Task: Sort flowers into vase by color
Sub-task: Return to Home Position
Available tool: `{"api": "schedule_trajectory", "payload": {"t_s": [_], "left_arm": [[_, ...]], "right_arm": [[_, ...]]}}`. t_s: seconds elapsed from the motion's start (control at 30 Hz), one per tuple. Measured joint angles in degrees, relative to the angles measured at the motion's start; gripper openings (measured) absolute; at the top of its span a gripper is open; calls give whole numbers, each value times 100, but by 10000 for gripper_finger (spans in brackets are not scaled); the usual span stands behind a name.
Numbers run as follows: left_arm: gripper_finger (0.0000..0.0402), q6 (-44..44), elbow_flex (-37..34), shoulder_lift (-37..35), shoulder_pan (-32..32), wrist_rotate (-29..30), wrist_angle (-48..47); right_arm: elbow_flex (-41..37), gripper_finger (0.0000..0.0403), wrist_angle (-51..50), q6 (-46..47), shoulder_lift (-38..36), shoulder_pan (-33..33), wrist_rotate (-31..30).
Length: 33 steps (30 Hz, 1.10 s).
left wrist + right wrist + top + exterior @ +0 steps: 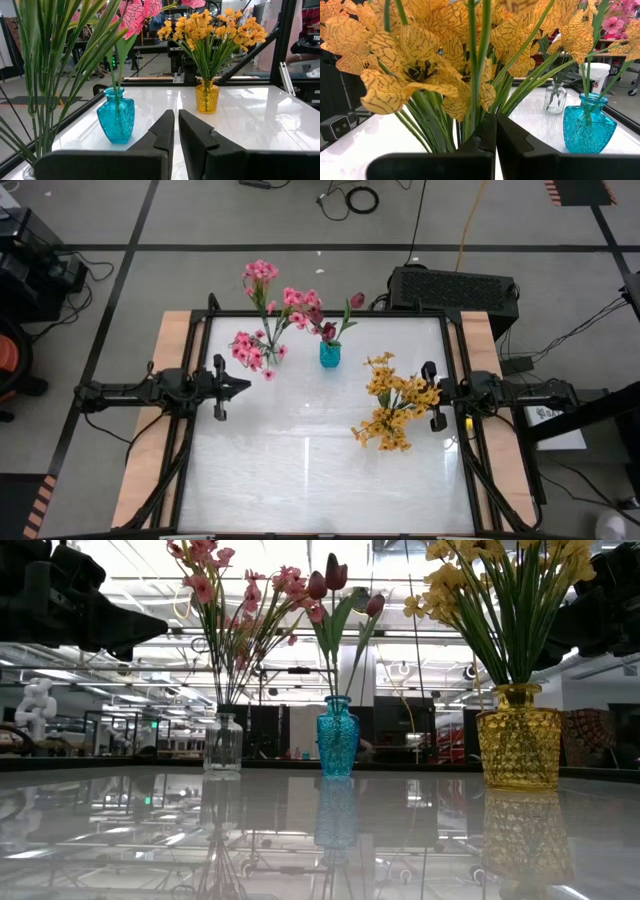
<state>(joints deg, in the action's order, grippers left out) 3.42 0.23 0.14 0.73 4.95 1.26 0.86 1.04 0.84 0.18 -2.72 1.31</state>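
Clearance first: I'd back the right gripper [427,393], jaws shut and empty, off the yellow flowers [393,408] at centre right. Left gripper [240,386], jaws nearly closed, waits centre-left.

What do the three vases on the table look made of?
Clear vase: colourless glass or plastic, smooth; the room shows through it. Teal vase: likely tinted glass, translucent, textured and glossy. Yellow vase: likely amber glass, translucent, with a raised bumpy pattern.
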Motion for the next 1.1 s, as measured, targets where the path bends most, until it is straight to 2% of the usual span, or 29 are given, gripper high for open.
{"api": "schedule_trajectory", "payload": {"t_s": [1.1], "left_arm": [[34,0,2,0,1,9,103]], "right_arm": [[0,0,0,0,-2,-1,2]]}}
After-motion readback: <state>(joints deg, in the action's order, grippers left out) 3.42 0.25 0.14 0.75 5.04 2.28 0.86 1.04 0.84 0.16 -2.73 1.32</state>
